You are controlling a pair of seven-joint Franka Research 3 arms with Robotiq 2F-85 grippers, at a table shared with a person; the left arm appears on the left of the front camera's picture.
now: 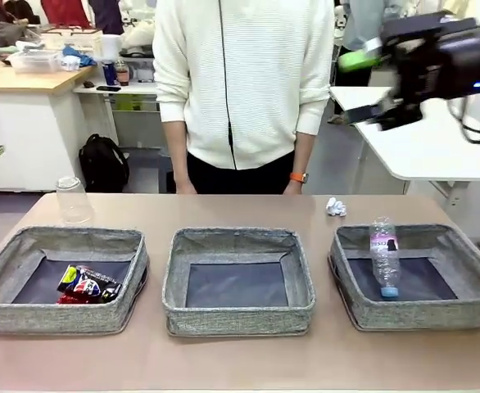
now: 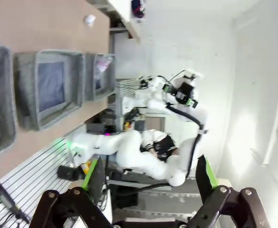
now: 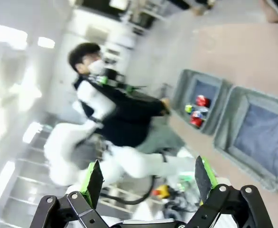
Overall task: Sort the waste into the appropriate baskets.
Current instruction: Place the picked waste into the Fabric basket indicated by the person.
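Three baskets line the near side of the table (image 1: pixel 240 368). The left basket (image 1: pixel 56 318) holds the crushed cans (image 1: pixel 87 285) and the right basket (image 1: pixel 424 315) holds the bottle (image 1: pixel 383 258), apparently grouped by material, while the middle basket (image 1: pixel 238 319) is bare. Not yet sorted, the paper wad (image 1: pixel 336 206) lies well below the right gripper (image 1: pixel 348 88), and the upturned cup (image 1: pixel 74 201) stands far off to its side. That gripper and the left gripper (image 2: pixel 148 178) hang high above the table, jaws spread wide, grasping nothing.
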